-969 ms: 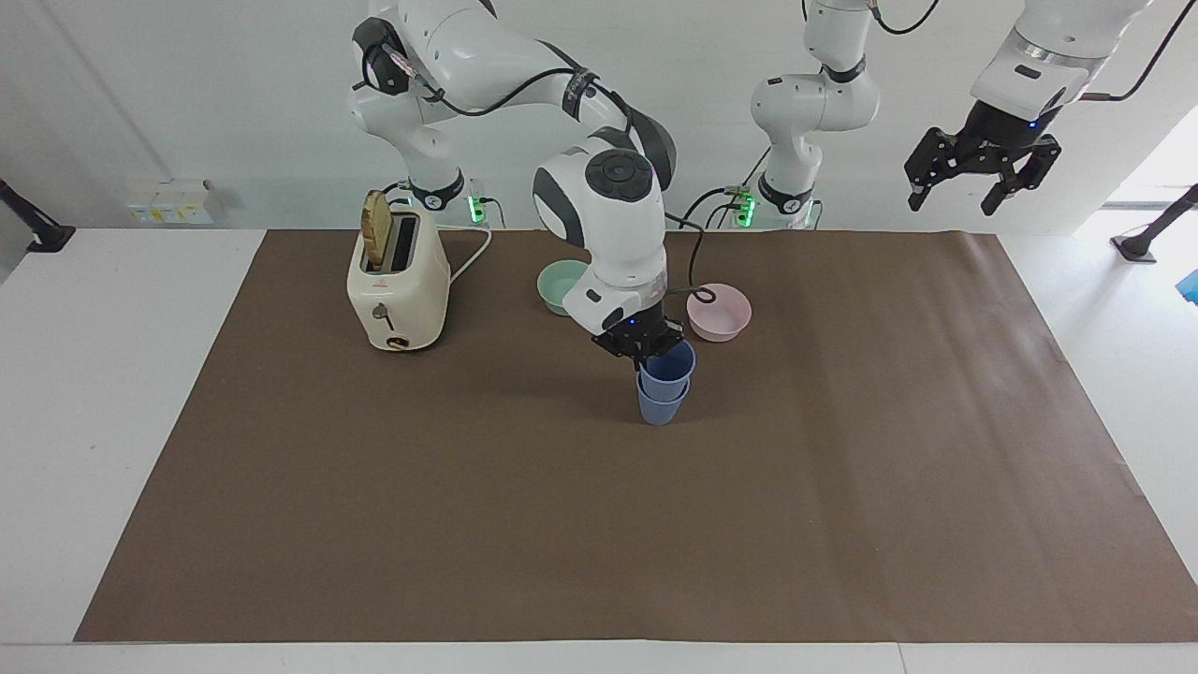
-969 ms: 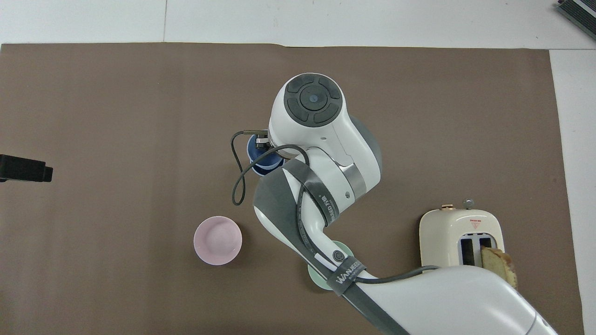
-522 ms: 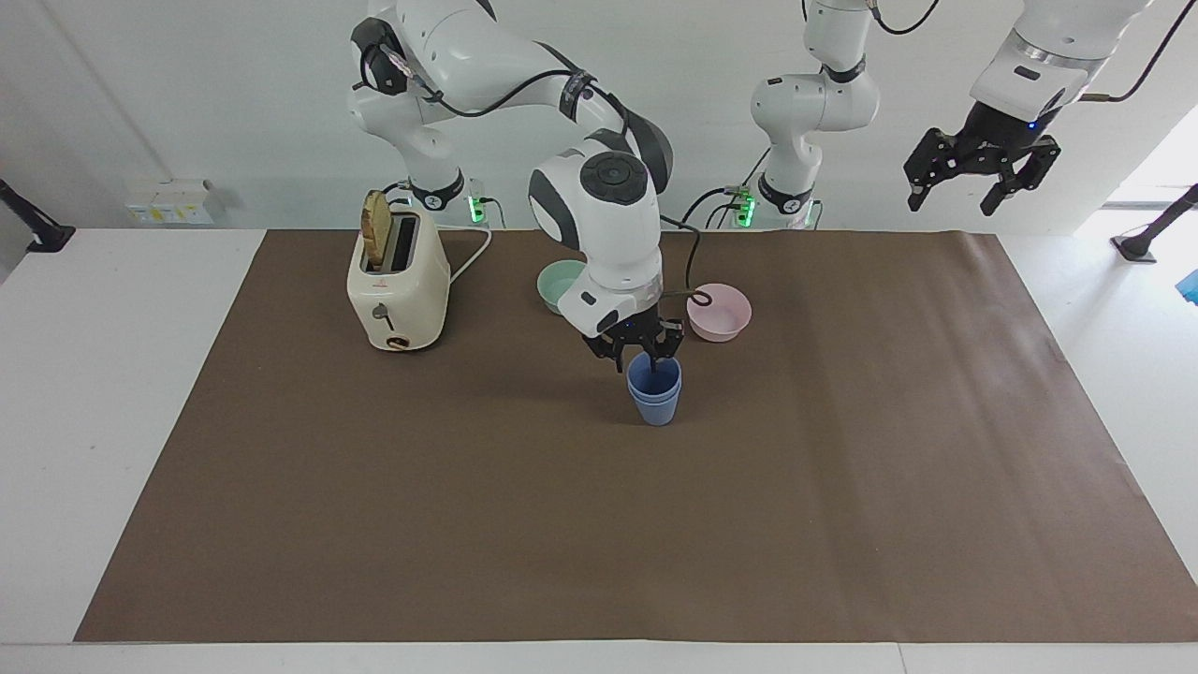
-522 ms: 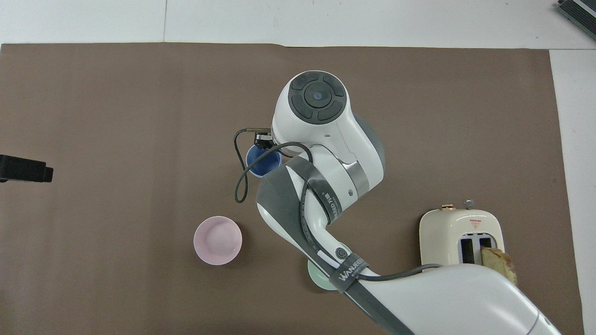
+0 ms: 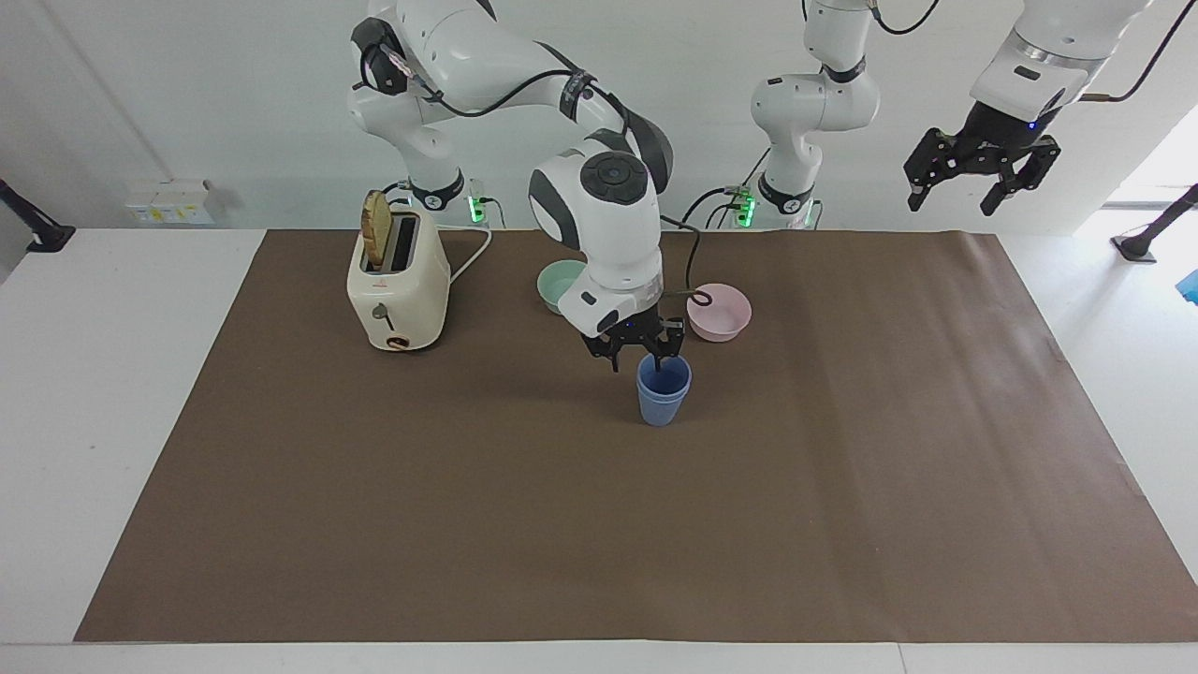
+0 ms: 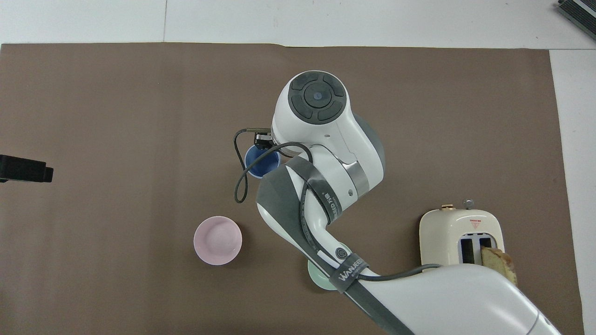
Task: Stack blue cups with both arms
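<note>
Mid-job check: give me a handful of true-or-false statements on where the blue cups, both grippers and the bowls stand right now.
1. The two periwinkle-blue plastic cups are nested into one upright stack on the brown mat. True.
2. The right gripper is shut on the upper cup. False: it is open and just over the stack's rim.
3. The left gripper is over the stack. False: it is raised over the left arm's end of the table, open, and waits.
4. The pink round bowl lies nearer to the robots than the stack. True.
5. The mint-green bowl sits inside the pink bowl. False: they lie apart, the green one toward the cream toaster.
</note>
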Controlling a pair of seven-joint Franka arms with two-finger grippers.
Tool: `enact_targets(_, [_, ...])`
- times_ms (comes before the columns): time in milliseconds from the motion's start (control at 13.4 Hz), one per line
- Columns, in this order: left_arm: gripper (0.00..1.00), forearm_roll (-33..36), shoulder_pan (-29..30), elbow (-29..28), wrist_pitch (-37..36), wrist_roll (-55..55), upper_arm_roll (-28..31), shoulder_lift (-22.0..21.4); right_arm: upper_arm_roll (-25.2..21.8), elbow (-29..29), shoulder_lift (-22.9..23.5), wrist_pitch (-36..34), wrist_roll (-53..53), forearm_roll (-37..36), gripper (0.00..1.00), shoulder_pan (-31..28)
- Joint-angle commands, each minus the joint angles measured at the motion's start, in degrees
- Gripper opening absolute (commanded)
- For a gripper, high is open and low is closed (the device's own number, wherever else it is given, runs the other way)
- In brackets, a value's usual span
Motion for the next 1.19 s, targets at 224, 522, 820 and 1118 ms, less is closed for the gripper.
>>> enact_targets(224, [1.00,-0.6,0.2,-1.3,-0.3,-0.3,-0.1,-1.4,0.4,0.8,-0.6,-6.4,-4.8,-3.5,1.00,-3.4])
enact_targets(522, [1.00,-0.6,0.2,-1.3,-0.3,-0.3,-0.1,-1.4,0.1,1.6,-5.0,-13.7,-15.3,-3.5,1.00,-9.8])
enact_targets(820, [1.00,-0.5,0.1,-1.1,-0.3,0.4,-0.1,-0.6,0.1,1.6,-9.7,-17.6,-24.5,-3.3,1.00,-17.4])
enact_targets(1118, [1.00,-0.5,0.1,-1.2,0.0,0.1,-0.2,-0.4,0.1,1.5,-14.1,-22.9,-30.5,-3.0,1.00,-23.5])
